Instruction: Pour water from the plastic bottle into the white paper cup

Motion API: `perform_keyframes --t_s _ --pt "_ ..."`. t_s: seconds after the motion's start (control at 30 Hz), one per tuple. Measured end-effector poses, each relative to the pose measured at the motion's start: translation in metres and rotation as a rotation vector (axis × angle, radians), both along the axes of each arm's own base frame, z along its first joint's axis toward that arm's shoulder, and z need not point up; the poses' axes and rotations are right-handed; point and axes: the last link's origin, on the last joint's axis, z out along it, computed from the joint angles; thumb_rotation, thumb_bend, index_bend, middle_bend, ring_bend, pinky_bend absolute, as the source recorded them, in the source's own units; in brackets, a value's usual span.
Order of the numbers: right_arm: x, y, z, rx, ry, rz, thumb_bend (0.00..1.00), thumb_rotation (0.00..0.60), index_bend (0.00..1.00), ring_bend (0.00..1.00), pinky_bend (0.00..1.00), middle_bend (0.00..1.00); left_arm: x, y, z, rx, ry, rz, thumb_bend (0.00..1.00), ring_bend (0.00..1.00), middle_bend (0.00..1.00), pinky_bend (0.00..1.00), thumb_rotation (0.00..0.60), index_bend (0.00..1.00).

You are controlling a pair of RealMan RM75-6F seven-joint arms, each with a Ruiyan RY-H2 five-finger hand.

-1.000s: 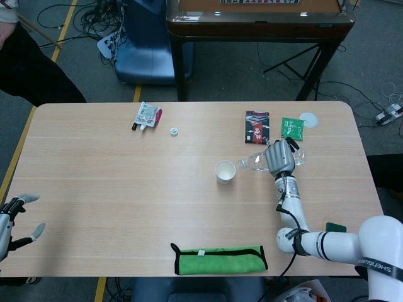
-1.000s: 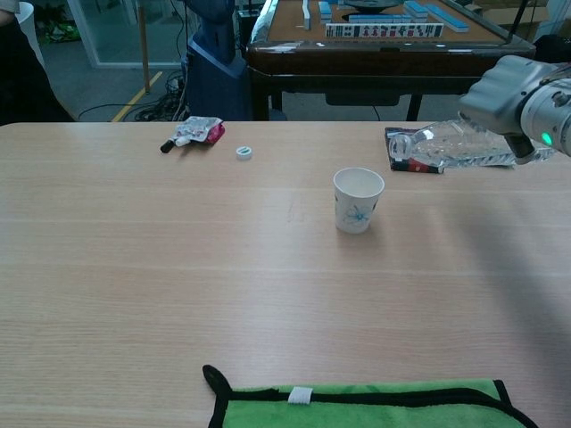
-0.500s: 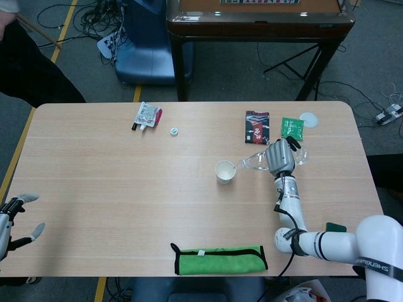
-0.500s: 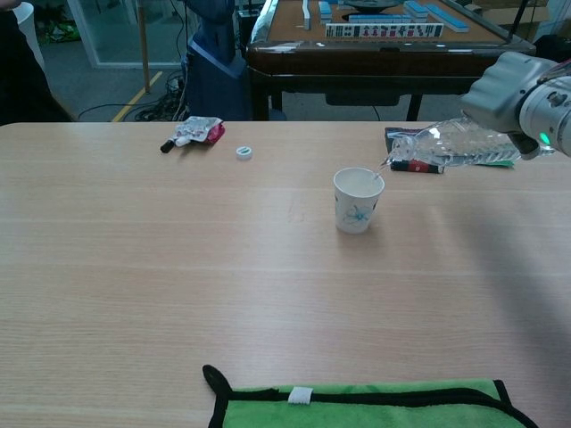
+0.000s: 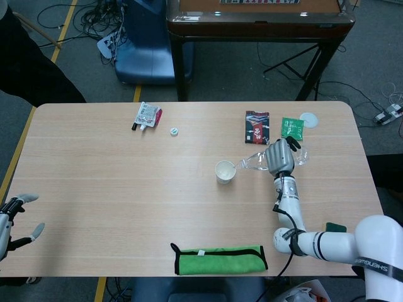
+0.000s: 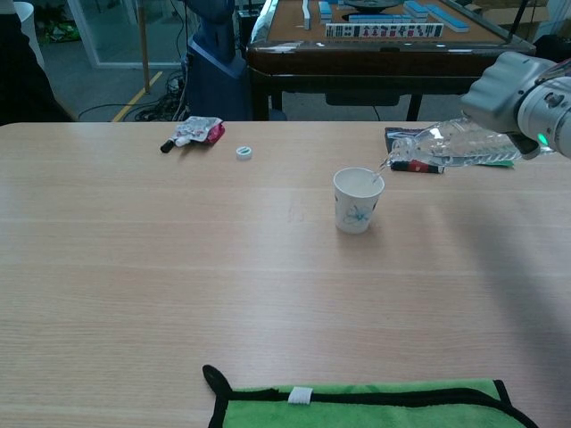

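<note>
The white paper cup (image 5: 225,171) (image 6: 358,200) stands upright near the table's middle right, with a blue print on its side. My right hand (image 5: 280,156) (image 6: 510,85) grips the clear plastic bottle (image 5: 253,161) (image 6: 446,144), tipped almost level with its open mouth over the cup's right rim. A thin stream of water runs from the mouth into the cup. My left hand (image 5: 14,217) hovers open off the table's front left corner, holding nothing.
The bottle cap (image 5: 174,131) (image 6: 244,152) lies at the back, beside a small pouch (image 5: 147,116) (image 6: 194,131). A dark packet (image 5: 257,126), a green packet (image 5: 292,128) and a white disc (image 5: 308,119) lie behind the bottle. A green cloth (image 5: 219,259) (image 6: 366,407) lies at the front edge.
The bottle has tipped further, bringing its mouth over the cup. Water now streams into the cup. The left hand has stayed put.
</note>
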Motion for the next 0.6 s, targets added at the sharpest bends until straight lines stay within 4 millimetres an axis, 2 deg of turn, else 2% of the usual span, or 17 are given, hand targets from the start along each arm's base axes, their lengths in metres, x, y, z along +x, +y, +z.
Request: perform_keyframes --t_s 0.23,0.6 --pt "0.002 0.001 -0.002 0.001 -0.010 -0.005 0.34 0.600 0.59 0.50 0.52 0.62 0.000 0.000 0.000 0.000 -0.001 0.000 0.21 0.42 0.29 0.59 0.600 0.30" --pt "-0.004 0.003 -0.015 0.020 -0.125 -0.058 0.34 0.600 0.59 0.50 0.52 0.62 0.000 0.000 0.000 -0.002 0.003 0.004 0.21 0.42 0.29 0.59 0.600 0.30"
